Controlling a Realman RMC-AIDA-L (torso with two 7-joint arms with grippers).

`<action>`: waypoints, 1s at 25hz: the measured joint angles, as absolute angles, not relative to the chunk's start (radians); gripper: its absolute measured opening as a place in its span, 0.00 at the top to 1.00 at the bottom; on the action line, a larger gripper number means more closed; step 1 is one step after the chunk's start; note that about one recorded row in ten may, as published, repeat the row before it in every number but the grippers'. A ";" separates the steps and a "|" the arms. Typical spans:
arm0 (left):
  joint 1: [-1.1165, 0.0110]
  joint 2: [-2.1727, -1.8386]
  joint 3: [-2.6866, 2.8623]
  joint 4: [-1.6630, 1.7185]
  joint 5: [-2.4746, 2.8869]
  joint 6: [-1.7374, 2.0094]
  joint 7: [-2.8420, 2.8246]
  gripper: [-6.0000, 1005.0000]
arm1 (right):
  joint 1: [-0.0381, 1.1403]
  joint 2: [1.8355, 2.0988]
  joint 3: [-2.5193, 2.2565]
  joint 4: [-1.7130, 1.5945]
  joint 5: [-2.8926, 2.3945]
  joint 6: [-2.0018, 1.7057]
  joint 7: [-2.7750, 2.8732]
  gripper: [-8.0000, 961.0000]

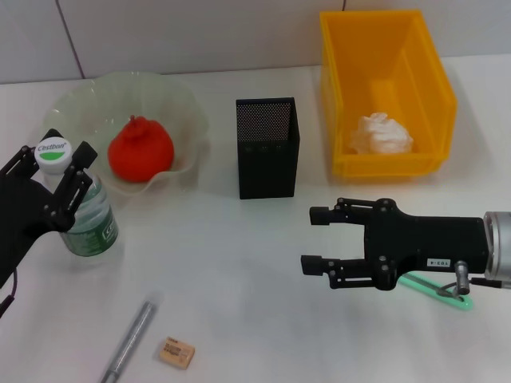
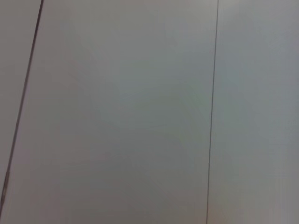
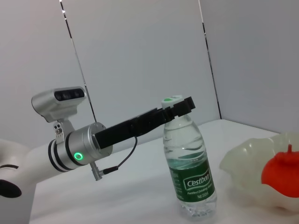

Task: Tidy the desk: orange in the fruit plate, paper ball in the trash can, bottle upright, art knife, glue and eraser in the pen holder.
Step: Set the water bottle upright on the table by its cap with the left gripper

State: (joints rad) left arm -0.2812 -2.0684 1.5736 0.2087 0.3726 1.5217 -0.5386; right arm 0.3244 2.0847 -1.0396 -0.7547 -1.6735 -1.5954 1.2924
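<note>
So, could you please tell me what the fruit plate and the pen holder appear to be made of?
The fruit plate looks like translucent pale-green plastic, possibly glass: light passes through its wavy rim. The pen holder looks like matte black metal mesh, with fine perforations across its walls.

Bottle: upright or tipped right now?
Upright. The bottle stands on its base on the table, cap on top, with the left gripper around its neck. Right gripper is open, away from it.
</note>
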 joint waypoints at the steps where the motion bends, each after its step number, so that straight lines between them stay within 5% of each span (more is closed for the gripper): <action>1: -0.285 -2.072 1.568 0.208 0.373 1.513 -0.541 0.44 | 0.325 2.085 -1.042 -0.755 -1.673 -1.595 1.293 0.20; 25: -0.314 -2.079 1.563 0.178 0.319 1.440 -0.575 0.43 | 0.328 2.086 -1.052 -0.753 -1.673 -1.597 1.295 0.20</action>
